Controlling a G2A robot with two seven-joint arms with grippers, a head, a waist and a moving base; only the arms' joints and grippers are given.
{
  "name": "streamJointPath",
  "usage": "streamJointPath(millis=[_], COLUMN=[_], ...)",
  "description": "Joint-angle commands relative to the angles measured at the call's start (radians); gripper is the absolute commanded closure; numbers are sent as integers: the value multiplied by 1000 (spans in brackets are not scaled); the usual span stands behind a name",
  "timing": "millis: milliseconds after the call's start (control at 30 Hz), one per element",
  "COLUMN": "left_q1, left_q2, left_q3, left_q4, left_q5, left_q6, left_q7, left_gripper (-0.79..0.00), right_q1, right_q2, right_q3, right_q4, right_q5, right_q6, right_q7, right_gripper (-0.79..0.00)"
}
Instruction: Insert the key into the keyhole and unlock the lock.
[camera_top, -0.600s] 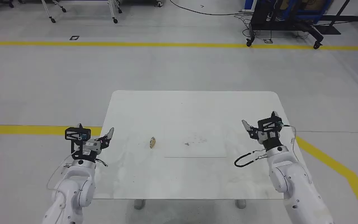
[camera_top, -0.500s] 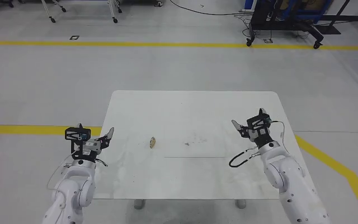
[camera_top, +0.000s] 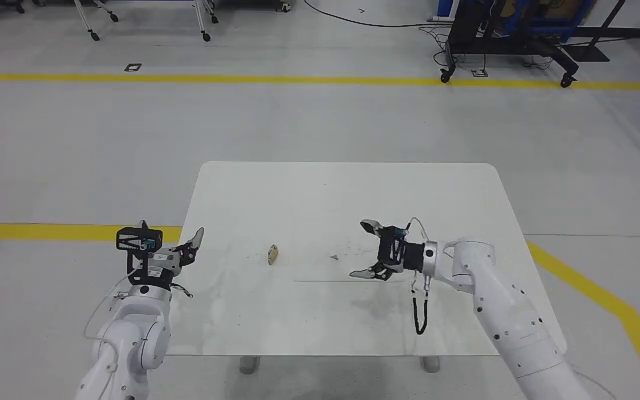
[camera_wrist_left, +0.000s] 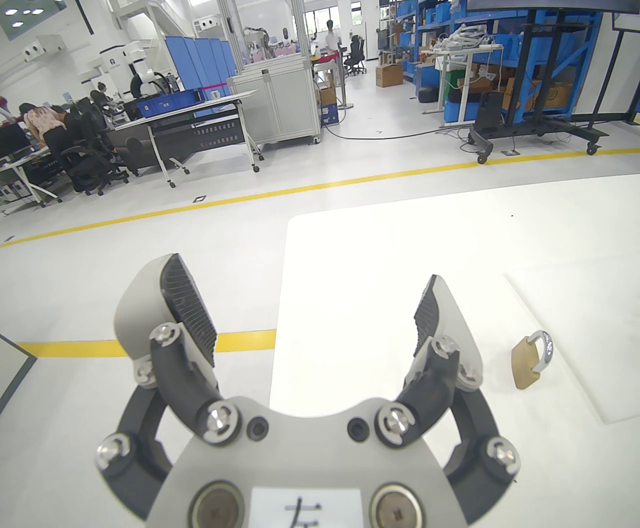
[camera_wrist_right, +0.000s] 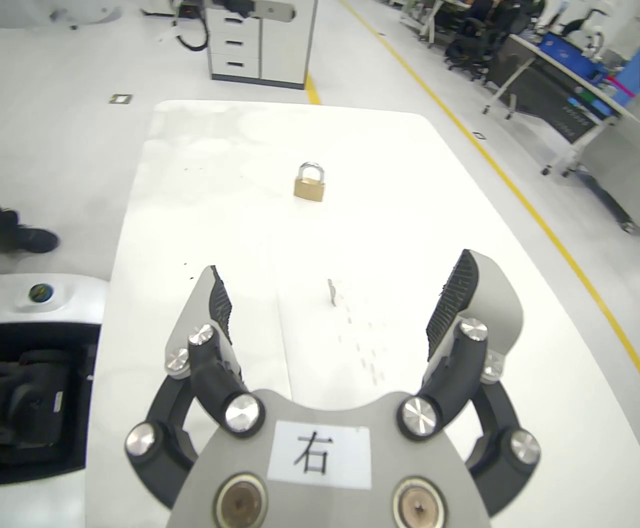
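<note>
Key, small thin silver metal sliver (camera_top: 334, 257): flat on the white rectangular table (camera_top: 300, 190), near mid-table, not touched by anything. Too small to tell which end is the blade.

Left to right in the top view:
- At the table's left edge: left gripper (camera_top: 170, 238), fingers spread wide, empty, well apart from key and lock.
- Next: brass padlock with silver shackle (camera_top: 272, 254), standing upright and loose on the table, shackle apparently closed.
- Then the key, near the padlock, not touching it.
- Just right of the key: right gripper (camera_top: 364, 250), fingers splayed, grasping nothing, aimed at the key. In the right wrist view, key just ahead of the gap between the ribbed black pads (camera_wrist_right: 452, 300).

Judged step: approach for the key pickup. Nothing of the task done yet.

Risks from here:
- Thin key flat on a smooth top, so pads likely to close over it or skid it away rather than lift it.
- Off-centre or crooked pinch, so blade badly lined up for the keyhole.
- Padlock unheld and left gripper far off, so likely to slide or spin under any push from the key.
- Keyhole face not visible, so possibly a wrong approach side.
</note>
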Motion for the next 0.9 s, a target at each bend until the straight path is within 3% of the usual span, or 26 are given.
streamJointPath(millis=[0,200,467,600,633,667,867], left_q1=[0,0,0,0,0,0,0], left_q2=[0,0,0,0,0,0,0], left_q3=[0,0,0,0,0,0,0], left_q4=[0,0,0,0,0,0,0], left_q5=[0,0,0,0,0,0,0], left_q6=[0,0,0,0,0,0,0], left_q7=[0,0,0,0,0,0,0], left_gripper=[-785,-785,-785,-785,-785,-785,-785], right_q1=[41,137,276,317,325,335,377], right_q2=[-1,-5,-60,-78,-82,-86,-114], right_q3=[-42,-135,-283,-326,-337,-348,-409], right_q4=[47,155,348,407,420,431,486], right_q5=[-2,11,101,110,109,105,105], right_q6=[4,4,16,21,16,17,34], right_q7=[-16,-3,121,131,135,143,173], right_gripper=[-785,-785,-782,-622,-462,-385,-299])
